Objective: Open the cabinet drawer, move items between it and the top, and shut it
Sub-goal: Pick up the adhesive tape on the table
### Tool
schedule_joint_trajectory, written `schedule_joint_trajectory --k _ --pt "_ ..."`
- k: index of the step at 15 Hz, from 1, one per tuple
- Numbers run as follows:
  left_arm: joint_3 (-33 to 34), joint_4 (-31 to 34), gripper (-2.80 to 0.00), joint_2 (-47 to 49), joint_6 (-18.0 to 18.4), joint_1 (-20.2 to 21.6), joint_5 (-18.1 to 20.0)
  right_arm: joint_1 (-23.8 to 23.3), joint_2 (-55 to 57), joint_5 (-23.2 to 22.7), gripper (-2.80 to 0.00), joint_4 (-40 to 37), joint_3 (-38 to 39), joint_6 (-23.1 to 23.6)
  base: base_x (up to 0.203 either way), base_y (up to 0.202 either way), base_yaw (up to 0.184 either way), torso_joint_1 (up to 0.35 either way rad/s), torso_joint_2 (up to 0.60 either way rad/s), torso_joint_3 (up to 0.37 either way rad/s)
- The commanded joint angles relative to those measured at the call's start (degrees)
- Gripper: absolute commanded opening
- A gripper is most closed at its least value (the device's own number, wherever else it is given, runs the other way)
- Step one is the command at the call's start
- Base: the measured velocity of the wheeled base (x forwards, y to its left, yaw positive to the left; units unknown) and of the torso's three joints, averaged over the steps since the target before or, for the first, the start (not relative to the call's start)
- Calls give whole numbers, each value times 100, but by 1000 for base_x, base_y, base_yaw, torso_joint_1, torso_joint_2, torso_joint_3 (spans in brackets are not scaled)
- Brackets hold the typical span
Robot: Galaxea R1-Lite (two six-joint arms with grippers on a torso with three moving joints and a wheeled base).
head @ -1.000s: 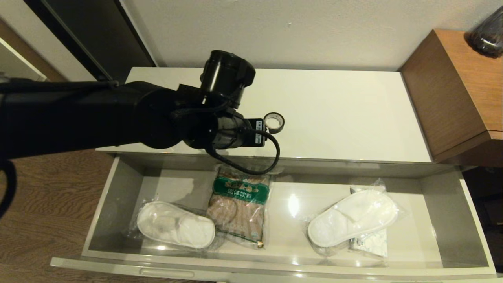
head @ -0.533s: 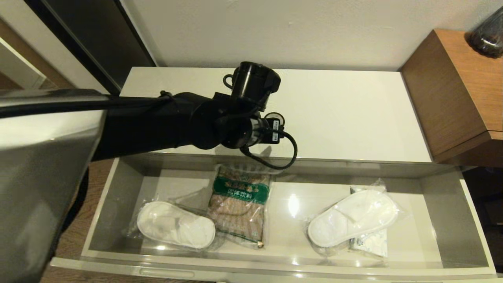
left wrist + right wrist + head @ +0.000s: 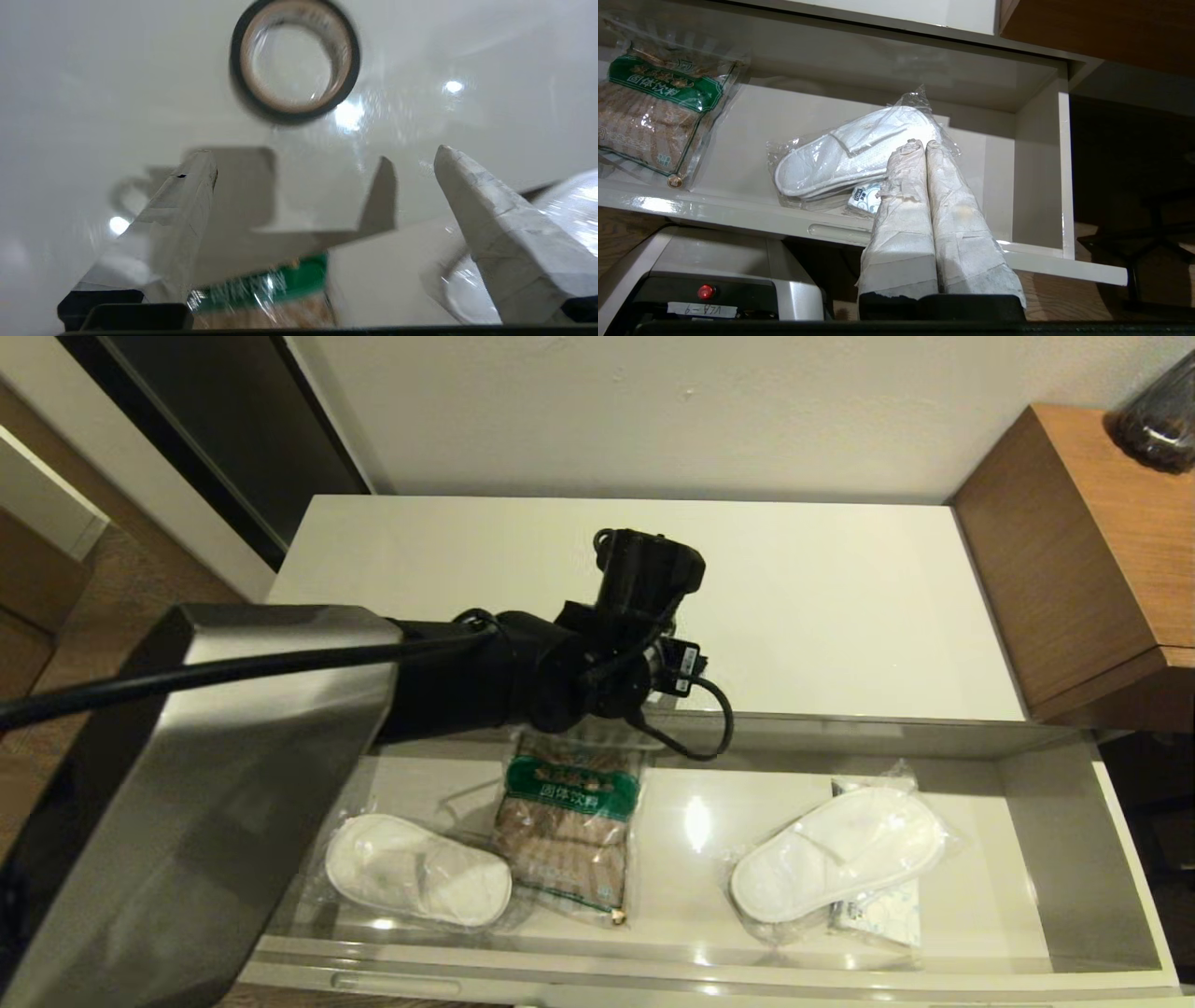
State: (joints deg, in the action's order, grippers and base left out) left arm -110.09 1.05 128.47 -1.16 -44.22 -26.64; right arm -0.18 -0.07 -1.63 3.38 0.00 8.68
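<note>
Head view: our left arm reaches over the open drawer to the cabinet top; two slipper bags and the brown bag lie inside the drawer.

Left wrist view: the left end effector stands wide and empty, the tape roll flat on the top just beyond its fingertips. We judge the tape pickup in hand; next, advance, straddle the roll, close.

Right wrist view: the right end effector is closed, parked before the drawer.
</note>
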Motion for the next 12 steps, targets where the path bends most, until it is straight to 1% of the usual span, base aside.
schedule_joint_trajectory --k 1,2,3,5,7,8,10,11,12 --pt "-21 -509 0 275 556 -51 -96 1 7 -4 -280 4 0 11 0 0 0 0 0 0" --pt "-21 -509 0 275 556 -51 -96 1 7 -4 -280 4 0 11 0 0 0 0 0 0" --pt "-21 -647 0 301 787 -101 -105 1 7 -4 -280 4 0 11 0 0 0 0 0 0" --pt "-21 -783 0 382 1023 -130 -168 1 7 -4 -280 4 0 10 0 0 0 0 0 0" --pt "-25 -1117 0 516 1259 -118 -379 1 7 -4 -280 4 0 2 0 0 0 0 0 0" --pt "-27 -1369 0 649 1347 -115 -544 1 7 -4 -280 4 0 11 0 0 0 0 0 0" --pt "-30 -1423 0 671 1382 -113 -597 1 7 -4 -280 4 0 11 0 0 0 0 0 0" --pt "-30 -1507 0 684 1363 -86 -732 1 7 -4 -280 4 0 2 0 0 0 0 0 0" --pt "-30 -1536 0 685 1360 -54 -770 1 7 -4 -280 4 0 2 0 0 0 0 0 0"
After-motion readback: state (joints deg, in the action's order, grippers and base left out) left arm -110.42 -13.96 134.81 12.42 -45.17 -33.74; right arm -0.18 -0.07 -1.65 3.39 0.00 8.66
